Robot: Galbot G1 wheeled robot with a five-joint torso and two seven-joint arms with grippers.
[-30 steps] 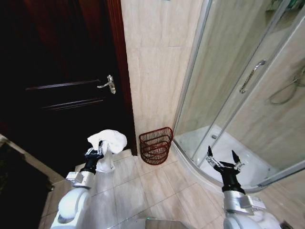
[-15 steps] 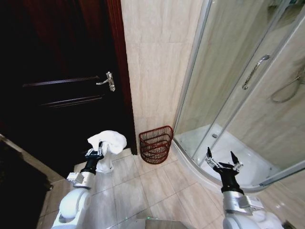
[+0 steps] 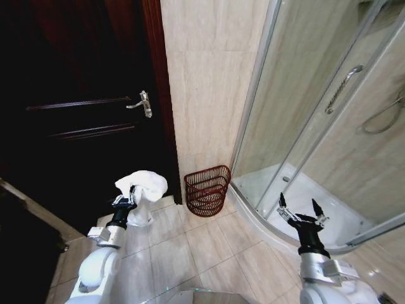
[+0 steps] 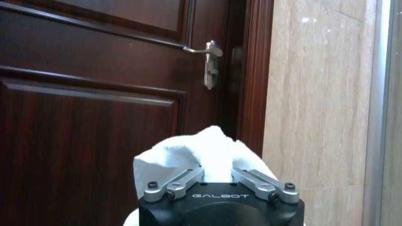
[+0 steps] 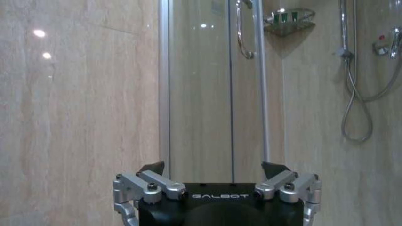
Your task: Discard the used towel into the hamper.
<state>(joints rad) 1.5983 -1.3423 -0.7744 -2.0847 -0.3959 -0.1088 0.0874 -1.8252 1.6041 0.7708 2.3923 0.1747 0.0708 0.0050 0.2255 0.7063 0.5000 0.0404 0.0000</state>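
A white crumpled towel [image 3: 142,189] hangs from my left gripper [image 3: 129,198], which is shut on it and held up at the lower left, in front of the dark door. From the left wrist camera the towel [image 4: 201,153] bulges up between the closed fingers of the left gripper [image 4: 217,176]. The hamper [image 3: 207,190], a small red-brown slatted basket, stands on the floor against the tiled wall, to the right of the towel and a little beyond it. My right gripper [image 3: 300,212] is raised at the lower right, open and holding nothing; the right wrist camera shows the same gripper [image 5: 215,170] spread wide.
A dark wooden door [image 3: 82,114] with a metal handle [image 3: 142,101] fills the left. A glass shower enclosure [image 3: 316,114] with a curved white base [image 3: 297,202] stands right of the hamper. Beige floor tiles [image 3: 202,253] lie between my arms.
The whole head picture has shifted slightly, so the camera moved. The left gripper still holds the towel; the right stays open. The hamper sits as before.
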